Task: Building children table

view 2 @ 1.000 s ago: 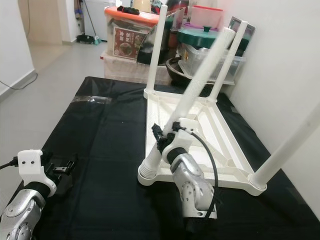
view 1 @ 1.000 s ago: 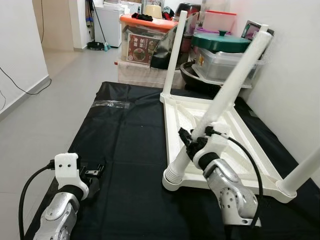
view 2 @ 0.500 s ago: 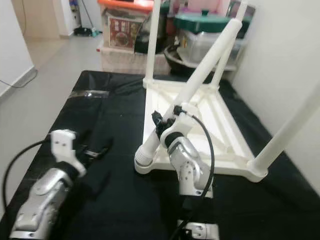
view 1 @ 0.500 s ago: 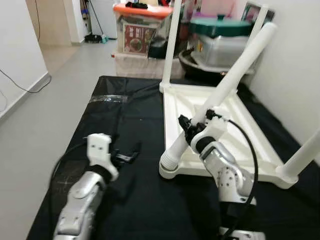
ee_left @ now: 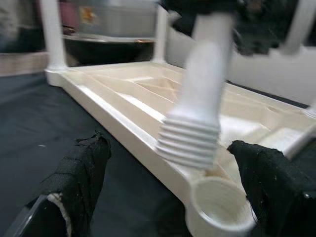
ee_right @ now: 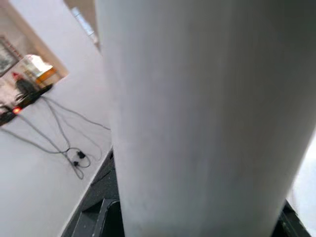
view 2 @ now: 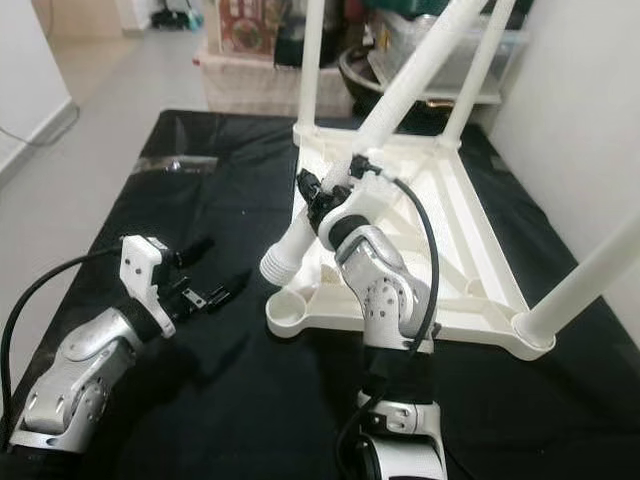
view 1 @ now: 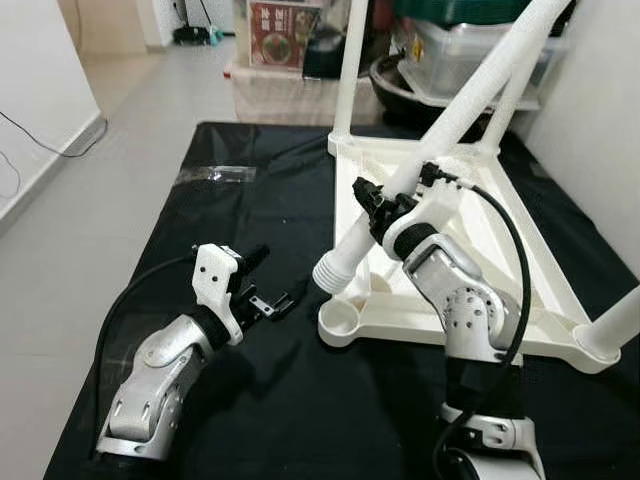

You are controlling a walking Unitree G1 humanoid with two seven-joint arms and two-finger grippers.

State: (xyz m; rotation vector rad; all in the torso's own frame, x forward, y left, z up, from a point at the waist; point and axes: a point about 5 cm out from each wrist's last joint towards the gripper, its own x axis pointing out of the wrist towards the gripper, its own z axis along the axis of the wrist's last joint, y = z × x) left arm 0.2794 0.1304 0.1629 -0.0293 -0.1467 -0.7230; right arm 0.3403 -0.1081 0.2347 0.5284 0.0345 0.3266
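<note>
A white children's table (view 1: 395, 330) lies upside down on a black mat (view 1: 200, 220). My right gripper (view 1: 385, 208) is shut on a long white leg (view 1: 470, 90), which is held tilted. The leg's ribbed threaded end (view 1: 333, 270) hangs just above the empty near-left corner socket (view 1: 343, 322). My left gripper (view 1: 272, 278) stands open just left of that corner, low over the mat. In the left wrist view its fingers (ee_left: 81, 173) frame the threaded end (ee_left: 190, 140) and the socket (ee_left: 215, 215). The leg (ee_right: 197, 123) sits close in the right wrist view.
Three other legs stand in the table's corners: far left (view 1: 350, 70), far right (view 1: 515, 85) and near right (view 1: 620, 330). Storage boxes and pots (view 1: 470, 50) crowd the back. A white wall runs along the right, grey floor (view 1: 90, 130) on the left. Clear tape (view 1: 215, 175) lies on the mat.
The view has tilted down and closer. My left arm has risen and reached toward the near-left corner. The held leg's threaded end has lifted off the corner socket.
</note>
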